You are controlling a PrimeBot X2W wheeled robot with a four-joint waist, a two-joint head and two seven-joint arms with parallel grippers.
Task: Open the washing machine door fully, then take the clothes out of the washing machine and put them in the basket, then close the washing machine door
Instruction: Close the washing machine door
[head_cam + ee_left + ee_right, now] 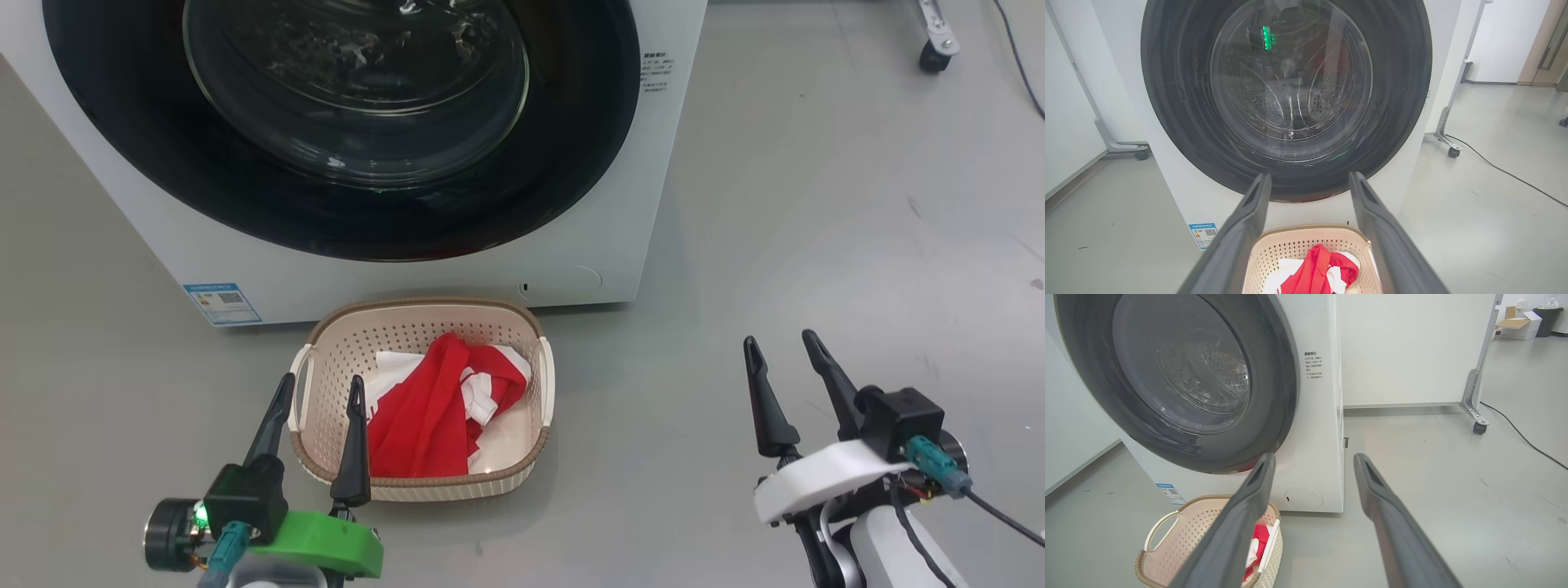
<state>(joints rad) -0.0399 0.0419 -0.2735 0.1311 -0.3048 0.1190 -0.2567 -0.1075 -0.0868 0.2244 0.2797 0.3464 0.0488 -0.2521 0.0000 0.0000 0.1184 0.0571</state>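
Judging by how things lay, the task looked complete or very nearly so. The washing machine door sat flush against the front of the washing machine. No gap showed along its edge in the right wrist view, so it appeared shut. Through its glass bowl the steel drum showed no red fabric, though reflections kept that from being certain. The clothes, red with white parts, lay heaped inside the basket. The basket stood on the floor just in front of the machine, below the door. The left jaws were spread wide with nothing between them, their 2 dark fingers hovering at the basket's near left corner. The right jaws were likewise wide apart and empty, well off to the basket's right above bare floor. All 3 steps seemed done: the door opened, the clothes moved to the basket, the door swung back. At most, what remained was to confirm the latch had caught, which the pictures could not settle.
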